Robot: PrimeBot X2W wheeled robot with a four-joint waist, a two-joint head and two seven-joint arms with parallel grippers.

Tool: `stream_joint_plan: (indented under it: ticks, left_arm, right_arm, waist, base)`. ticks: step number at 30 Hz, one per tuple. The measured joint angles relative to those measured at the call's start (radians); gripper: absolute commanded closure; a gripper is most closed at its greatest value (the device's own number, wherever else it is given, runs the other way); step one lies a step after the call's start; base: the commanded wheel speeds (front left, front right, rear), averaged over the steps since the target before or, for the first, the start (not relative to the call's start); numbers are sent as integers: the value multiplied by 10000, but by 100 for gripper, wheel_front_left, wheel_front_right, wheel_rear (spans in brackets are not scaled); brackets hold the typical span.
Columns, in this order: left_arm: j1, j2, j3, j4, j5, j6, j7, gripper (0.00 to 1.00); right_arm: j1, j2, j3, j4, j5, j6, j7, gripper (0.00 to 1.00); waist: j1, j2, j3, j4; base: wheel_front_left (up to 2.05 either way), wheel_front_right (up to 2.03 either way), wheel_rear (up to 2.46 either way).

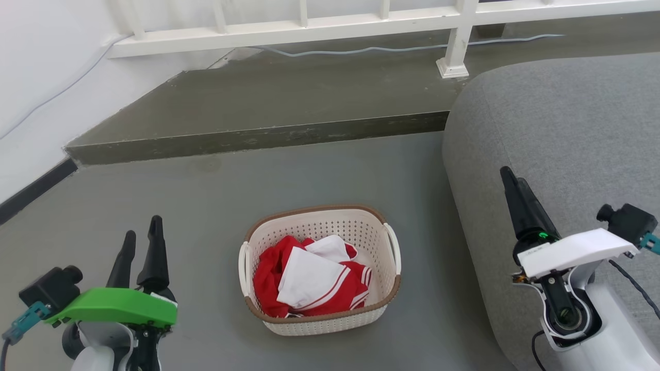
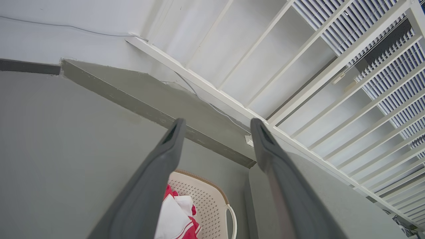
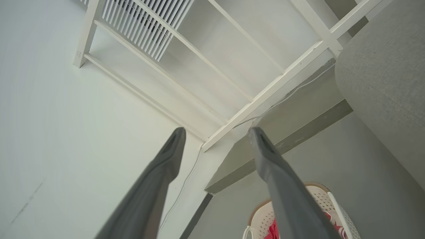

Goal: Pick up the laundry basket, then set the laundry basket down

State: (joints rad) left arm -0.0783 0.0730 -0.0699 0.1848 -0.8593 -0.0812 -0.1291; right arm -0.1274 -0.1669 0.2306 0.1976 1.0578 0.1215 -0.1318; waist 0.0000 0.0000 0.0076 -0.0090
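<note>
The laundry basket (image 1: 361, 232) stands on the grey floor in the middle of the head view, cream-white and perforated with a brown rim and white side handles. Red and white clothes (image 1: 309, 278) lie inside it. My left gripper (image 1: 140, 238) hangs open at the lower left, well to the basket's left and apart from it. My right gripper (image 1: 508, 178) is at the right, over the sofa's edge, its fingers overlapping in that view. The wrist views show both pairs of fingers spread, the left gripper (image 2: 215, 127) and the right gripper (image 3: 215, 134), with the basket (image 2: 212, 202) (image 3: 318, 194) low between them.
A grey sofa (image 1: 562, 134) fills the right side, close to the basket. A raised step (image 1: 258, 136) crosses the floor behind it, with a white railing (image 1: 454, 46) and a cable beyond. A white wall with a dark baseboard (image 1: 36, 188) runs along the left.
</note>
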Motion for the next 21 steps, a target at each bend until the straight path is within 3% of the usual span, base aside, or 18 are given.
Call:
stream_joint_plan:
  ticks: [11,21]
  left_arm:
    - [0,-6,-213,-173,2096,447,-376,0]
    - [-1,-46,-345,-366,3405,554,-706,0]
  right_arm:
    - [-331,-194,380,96,-2025,-430,-387,0]
    - [-504,-286,709,88,-3628,-738,-692,0]
  waist:
    - [0,0,60,-41]
    - [0,0,112,-45]
  base:
    - [0,0,0]
    - [0,0,0]
